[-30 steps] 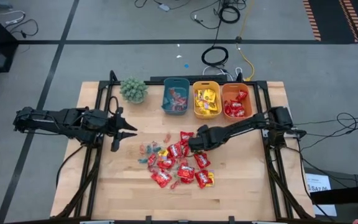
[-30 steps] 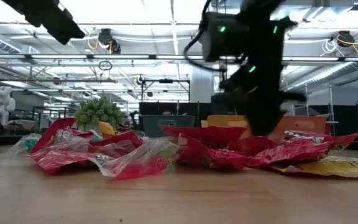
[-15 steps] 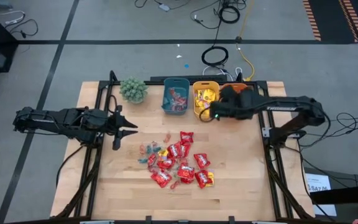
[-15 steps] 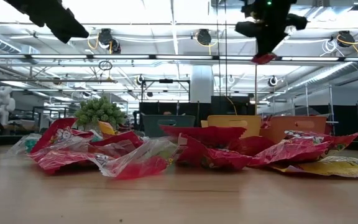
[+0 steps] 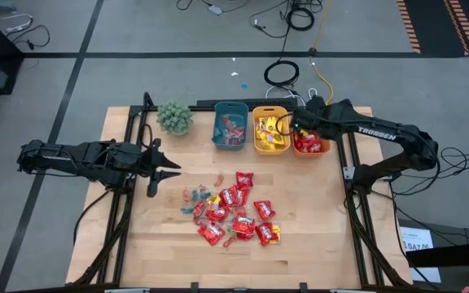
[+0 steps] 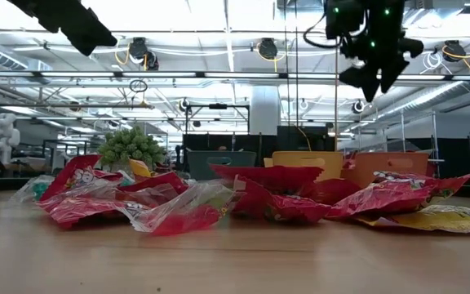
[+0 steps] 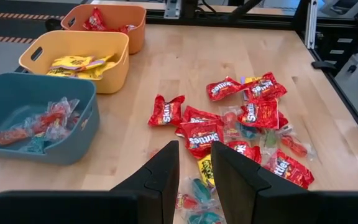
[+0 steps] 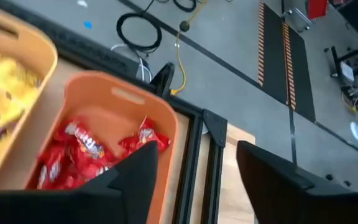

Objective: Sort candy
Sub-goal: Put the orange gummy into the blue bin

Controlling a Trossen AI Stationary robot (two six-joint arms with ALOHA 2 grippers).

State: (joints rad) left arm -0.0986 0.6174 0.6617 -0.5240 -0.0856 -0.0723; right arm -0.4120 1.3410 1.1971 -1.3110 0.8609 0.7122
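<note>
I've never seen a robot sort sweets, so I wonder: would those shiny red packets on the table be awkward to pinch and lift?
Probably a little. The red packets look thin and crinkled, so one would likely bend and droop rather than stay stiff. Their glossy wrapping may slip between the fingers. They lie overlapping in a heap, so lifting or pushing one would probably drag its neighbours along.

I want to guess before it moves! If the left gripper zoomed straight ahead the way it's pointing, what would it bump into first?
Probably the candy pile. The left gripper, open, points across the table toward it, and its wrist view shows red packets right ahead between the fingers. It may hang above the table, so it could pass over them.
</note>
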